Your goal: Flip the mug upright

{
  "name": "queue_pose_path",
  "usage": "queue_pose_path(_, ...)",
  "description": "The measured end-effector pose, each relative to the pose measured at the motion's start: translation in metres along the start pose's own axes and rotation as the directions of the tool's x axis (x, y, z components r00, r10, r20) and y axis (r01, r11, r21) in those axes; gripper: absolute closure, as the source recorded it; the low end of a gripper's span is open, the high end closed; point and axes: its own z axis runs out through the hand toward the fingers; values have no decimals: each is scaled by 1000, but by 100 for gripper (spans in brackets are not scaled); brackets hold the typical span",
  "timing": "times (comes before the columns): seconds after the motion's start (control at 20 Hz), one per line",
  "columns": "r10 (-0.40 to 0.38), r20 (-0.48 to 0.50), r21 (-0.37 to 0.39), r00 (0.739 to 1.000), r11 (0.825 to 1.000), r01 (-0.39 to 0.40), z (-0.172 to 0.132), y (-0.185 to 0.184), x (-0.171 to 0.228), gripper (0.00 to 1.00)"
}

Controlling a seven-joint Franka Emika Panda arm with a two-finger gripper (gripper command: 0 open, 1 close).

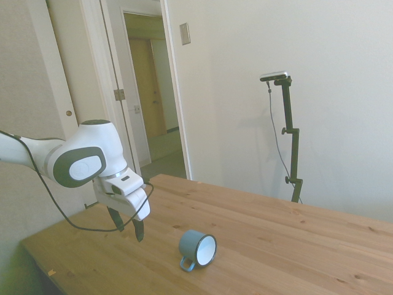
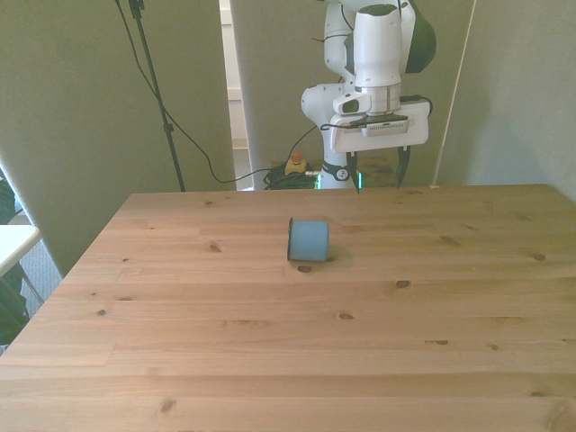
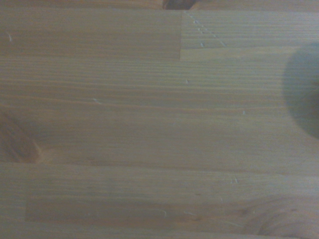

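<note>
Mug [image 2: 308, 240] lies on its side mid-desk [image 2: 270, 342], mouth facing the side camera, handle touching the wood. Tool [image 2: 379, 171] hangs released above the far edge, right of it in the front view.

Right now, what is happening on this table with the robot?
A white robot arm is set to turn a blue mug upright. The mug lies on its side on the wooden table, its open mouth facing the side camera and its handle resting against the wood. The gripper hangs above the table, apart from the mug, with its fingers open and nothing between them. The wrist view shows only bare wood, so the grasp has not started.
</note>
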Motion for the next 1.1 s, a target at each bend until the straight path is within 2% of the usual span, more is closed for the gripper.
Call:
queue_pose_path(0.15,11,0,0,1000,1000,-11,0,1,1,0)
queue_pose_path(0.35,19,-2,37,1000,999,-19,-24,1,18,0)
queue_pose_path(0.55,34,18,86,999,996,-36,-52,21,55,0)
queue_pose_path(0.7,30,57,142,998,989,-37,-66,46,90,0)
queue_pose_path(0.85,55,81,184,995,981,-70,-74,96,132,0)
queue_pose_path(0.95,102,85,180,991,977,-116,-72,132,159,0)
queue_pose_path(1.1,92,87,192,992,975,-108,-72,128,165,0)
